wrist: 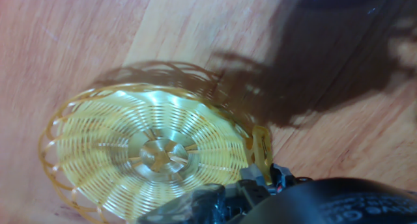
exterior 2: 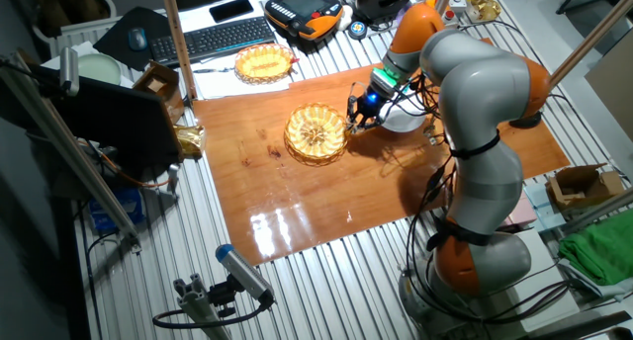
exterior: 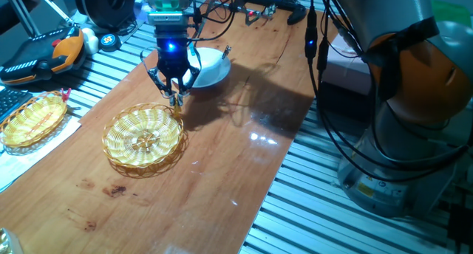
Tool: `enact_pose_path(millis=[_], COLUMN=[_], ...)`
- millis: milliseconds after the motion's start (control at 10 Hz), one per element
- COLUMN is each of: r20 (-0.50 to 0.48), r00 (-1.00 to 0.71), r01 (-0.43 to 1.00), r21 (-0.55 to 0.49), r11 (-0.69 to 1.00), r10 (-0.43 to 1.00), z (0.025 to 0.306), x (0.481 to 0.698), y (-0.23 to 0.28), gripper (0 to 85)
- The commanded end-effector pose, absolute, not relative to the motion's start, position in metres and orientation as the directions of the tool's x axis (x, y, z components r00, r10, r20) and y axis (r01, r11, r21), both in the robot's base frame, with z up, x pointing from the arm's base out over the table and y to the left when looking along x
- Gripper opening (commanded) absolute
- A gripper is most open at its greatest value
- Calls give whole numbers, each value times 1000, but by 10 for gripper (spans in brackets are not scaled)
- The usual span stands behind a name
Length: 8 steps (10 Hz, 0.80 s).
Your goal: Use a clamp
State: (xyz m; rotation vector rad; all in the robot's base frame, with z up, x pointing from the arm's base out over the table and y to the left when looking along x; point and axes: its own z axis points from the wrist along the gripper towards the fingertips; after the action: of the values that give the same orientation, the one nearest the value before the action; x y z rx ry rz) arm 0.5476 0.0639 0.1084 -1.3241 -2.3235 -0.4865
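A small yellowish-tan clamp (exterior: 177, 100) hangs from my gripper (exterior: 176, 91), which is shut on it. The clamp's lower end sits at the far right rim of the round wicker basket (exterior: 144, 139) on the wooden table. In the hand view the clamp (wrist: 262, 149) stands upright against the basket's right rim (wrist: 150, 152), and I cannot tell whether its jaws grip the rim. The gripper (wrist: 264, 178) shows only as dark parts at the bottom edge. In the other fixed view the gripper (exterior 2: 354, 119) is at the basket's right edge (exterior 2: 316, 132); the clamp is too small to see there.
A white bowl (exterior: 211, 66) stands just behind the gripper. An oval wicker basket (exterior: 33, 119) lies on paper at the left, off the wooden board. A teach pendant (exterior: 44, 55), cables and a keyboard (exterior 2: 213, 39) are at the far end. The arm's base (exterior: 414, 136) stands to the right.
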Motion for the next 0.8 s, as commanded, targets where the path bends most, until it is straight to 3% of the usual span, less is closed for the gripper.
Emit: enact_pose_path(millis=[0, 700], r20=[518, 519], r00=[-454, -450], r01=[873, 875], r21=[94, 93], r11=[479, 476], r10=[725, 726], z=[108, 106], x=[548, 545], y=[64, 67], gripper=[7, 7])
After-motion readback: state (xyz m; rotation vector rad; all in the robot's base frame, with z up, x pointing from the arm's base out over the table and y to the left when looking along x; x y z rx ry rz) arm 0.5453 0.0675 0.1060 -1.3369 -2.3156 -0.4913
